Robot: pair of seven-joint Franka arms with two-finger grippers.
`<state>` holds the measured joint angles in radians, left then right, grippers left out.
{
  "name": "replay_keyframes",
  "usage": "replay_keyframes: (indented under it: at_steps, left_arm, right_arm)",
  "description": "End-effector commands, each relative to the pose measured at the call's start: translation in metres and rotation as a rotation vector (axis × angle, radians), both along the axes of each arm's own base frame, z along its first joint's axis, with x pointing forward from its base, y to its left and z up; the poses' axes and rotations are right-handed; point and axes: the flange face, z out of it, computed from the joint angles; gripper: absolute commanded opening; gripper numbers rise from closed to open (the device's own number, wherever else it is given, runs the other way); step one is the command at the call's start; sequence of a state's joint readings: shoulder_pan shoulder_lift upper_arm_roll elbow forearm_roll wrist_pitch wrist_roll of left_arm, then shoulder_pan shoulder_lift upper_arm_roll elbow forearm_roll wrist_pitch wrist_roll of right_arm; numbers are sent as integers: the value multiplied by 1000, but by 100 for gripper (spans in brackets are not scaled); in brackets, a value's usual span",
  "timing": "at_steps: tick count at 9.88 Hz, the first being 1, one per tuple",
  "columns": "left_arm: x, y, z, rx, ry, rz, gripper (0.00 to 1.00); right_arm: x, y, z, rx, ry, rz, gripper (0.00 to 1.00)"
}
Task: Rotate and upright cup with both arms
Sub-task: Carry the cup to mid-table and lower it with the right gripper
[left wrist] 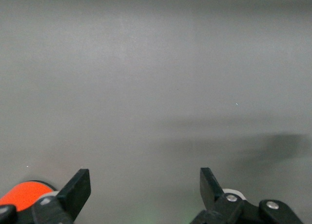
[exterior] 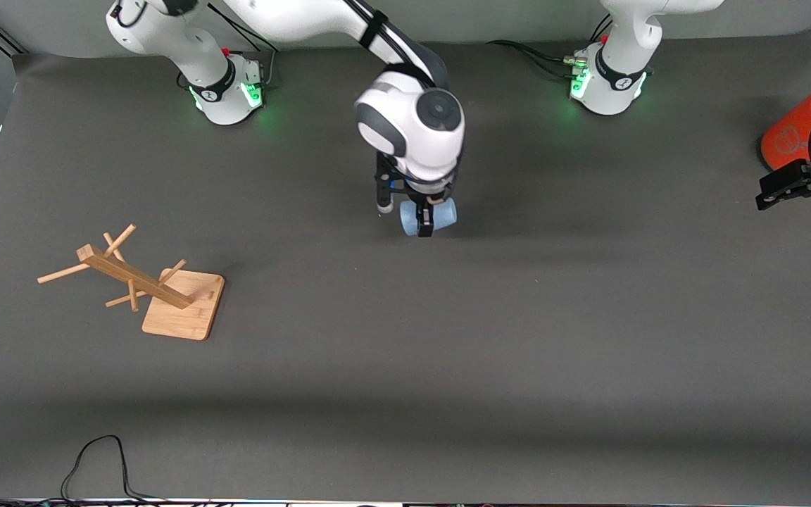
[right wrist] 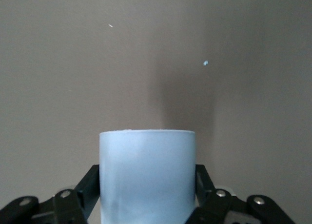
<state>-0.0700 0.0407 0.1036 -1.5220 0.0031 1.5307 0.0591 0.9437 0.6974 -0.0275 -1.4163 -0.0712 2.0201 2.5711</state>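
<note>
The light-blue cup (exterior: 442,213) is held on its side over the middle of the table, clear of the table's surface. My right gripper (exterior: 423,220) reaches down from above and is shut on the cup. In the right wrist view the cup (right wrist: 147,175) fills the gap of the right gripper (right wrist: 147,185), with a black finger (right wrist: 91,185) pressed on each side. My left gripper (exterior: 803,193) waits open and empty at the left arm's end of the table, beside the orange can. It shows open over bare mat in the left wrist view (left wrist: 144,185).
A large orange can (exterior: 803,130) with a grey lid stands at the left arm's end, right by the left gripper; its edge shows in the left wrist view (left wrist: 24,192). A wooden peg rack (exterior: 166,296) stands toward the right arm's end. Cables (exterior: 96,465) lie at the near edge.
</note>
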Motion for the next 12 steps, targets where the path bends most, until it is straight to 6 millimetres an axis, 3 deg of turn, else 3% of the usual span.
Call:
replay_keyframes:
  at_steps: [1,4,5,6,7,8,9,10,11,12]
  left_arm:
    - [-1,0,4,0,8,7,100]
    - [-3,2,0,-2,26,18,100]
    - [-2,6,0,-5,24,21,100]
    - [-1,6,0,-4,20,24,100]
    - [2,8,-5,-3,27,30,100]
    - [2,7,-4,3,26,61,100]
    - [3,1,3,0,4,82,100]
    - [3,5,10,-5,-5,91,100]
    - [0,7,5,-2,21,94,100]
    - [1,5,-1,-3,32,90,100]
  right_arm:
    - [3,12,-42,-50,-10,-106,55]
    - [-4,23,-82,-76,2,-112,55]
    - [-3,25,-84,-64,-6,-110,55]
    - [-4,25,-89,-64,-5,-109,62]
    - [-4,25,-90,-65,-6,-112,87]
    - [-4,25,-90,-63,-7,-112,90]
    - [-2,25,-90,-62,-8,-114,100]
    - [-1,24,-88,-60,-8,-111,100]
    - [3,23,-79,-49,-13,-108,100]
    - [9,23,-58,-29,-23,-113,100]
